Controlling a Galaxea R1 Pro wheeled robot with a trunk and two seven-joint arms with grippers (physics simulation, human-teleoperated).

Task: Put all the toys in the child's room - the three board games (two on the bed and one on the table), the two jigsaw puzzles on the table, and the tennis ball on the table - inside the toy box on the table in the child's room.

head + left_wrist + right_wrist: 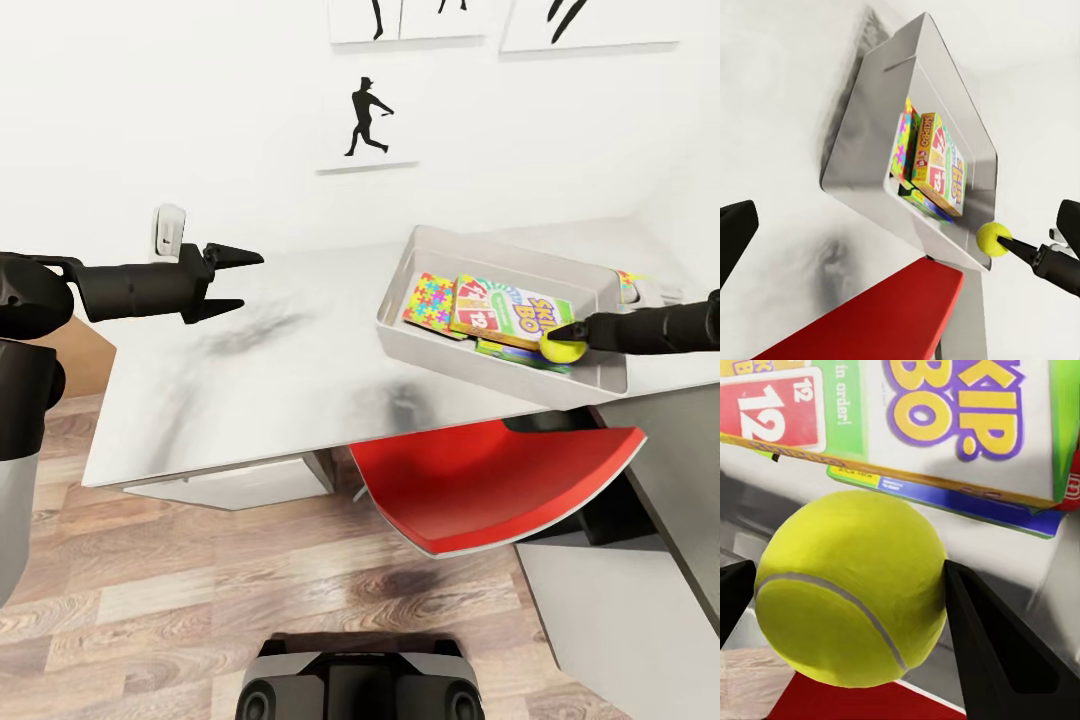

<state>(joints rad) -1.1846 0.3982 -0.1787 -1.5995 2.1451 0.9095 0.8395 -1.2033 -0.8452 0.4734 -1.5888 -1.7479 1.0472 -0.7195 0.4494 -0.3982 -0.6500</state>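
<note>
Tennis ball (851, 589) pinched between right gripper (572, 338) fingers, over the near rim of the toy box (400, 275), beside the Skip-Bo box (510, 312). Judged: ball-drop step; move inward, then release. Left gripper (238, 282) spread, empty, above table (250, 390).

Skip-Bo box (907, 427) cut off by the right wrist view's edge beyond the fingertips, game boxes beneath it (520, 355) mostly covered, titles unreadable, small colourful item (628, 285) behind the toy box (500, 255) too hidden to identify
</note>
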